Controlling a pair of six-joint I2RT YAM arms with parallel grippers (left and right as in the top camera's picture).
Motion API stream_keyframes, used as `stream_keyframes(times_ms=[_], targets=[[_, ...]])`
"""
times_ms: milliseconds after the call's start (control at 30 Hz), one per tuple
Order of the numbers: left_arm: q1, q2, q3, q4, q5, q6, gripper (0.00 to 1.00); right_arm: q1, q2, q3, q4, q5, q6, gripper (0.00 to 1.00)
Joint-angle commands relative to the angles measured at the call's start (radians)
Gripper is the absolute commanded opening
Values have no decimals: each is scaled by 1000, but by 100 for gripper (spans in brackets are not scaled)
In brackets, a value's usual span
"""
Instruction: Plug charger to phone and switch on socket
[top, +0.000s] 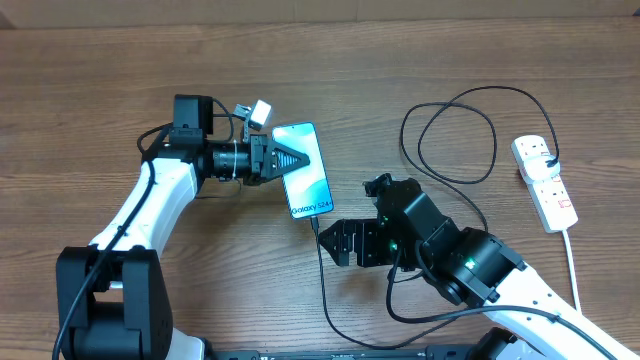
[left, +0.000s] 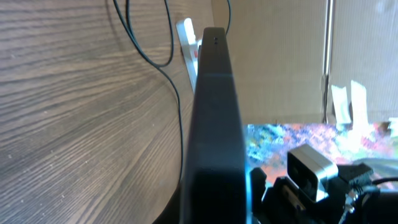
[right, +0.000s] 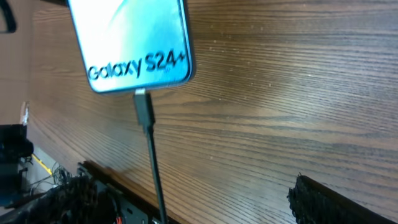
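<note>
The phone (top: 306, 172) has a light blue screen with "Galaxy S24+" text and lies left of centre. My left gripper (top: 288, 160) is shut on its left long edge. In the left wrist view the phone (left: 214, 124) shows edge-on as a dark bar. The charger, a thin black cable (top: 322, 270), has its connector tip (right: 144, 109) seated in the phone's bottom edge (right: 134, 50). My right gripper (top: 338, 243) is open just below the phone, and the cable (right: 155, 180) runs between its fingers (right: 199, 205) untouched. The white socket (top: 545, 180) lies at the far right.
The cable makes large loops (top: 450, 140) between the right arm and the socket. The socket's white cord (top: 573, 260) runs toward the front edge. The socket also shows in the left wrist view (left: 186, 37), beyond the phone. A small white camera block (top: 260, 112) sits on the left wrist.
</note>
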Motion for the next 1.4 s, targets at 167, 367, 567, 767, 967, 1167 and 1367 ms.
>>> stream_keyframes(times_ms=[167, 367, 567, 767, 967, 1167, 1367], targets=[[-8, -3, 10, -2, 23, 58, 4, 8, 21, 24, 21, 18, 104, 100], [-8, -3, 10, -6, -6, 71, 4, 8, 22, 24, 56, 65, 103, 100], [-8, -3, 10, -2, -29, 81, 4, 8, 24, 24, 68, 220, 103, 99], [-8, -3, 10, -2, -75, 79, 4, 14, 63, 24, 147, 207, 0, 82], [-8, -3, 10, -1, -77, 50, 4, 50, 139, 24, 182, 172, -21, 69], [-8, -3, 10, -1, -137, -10, 4, 94, 178, 24, 190, 101, -21, 69], [-8, -3, 10, 2, -152, -10, 4, 123, 178, 24, 191, 46, -20, 70]])
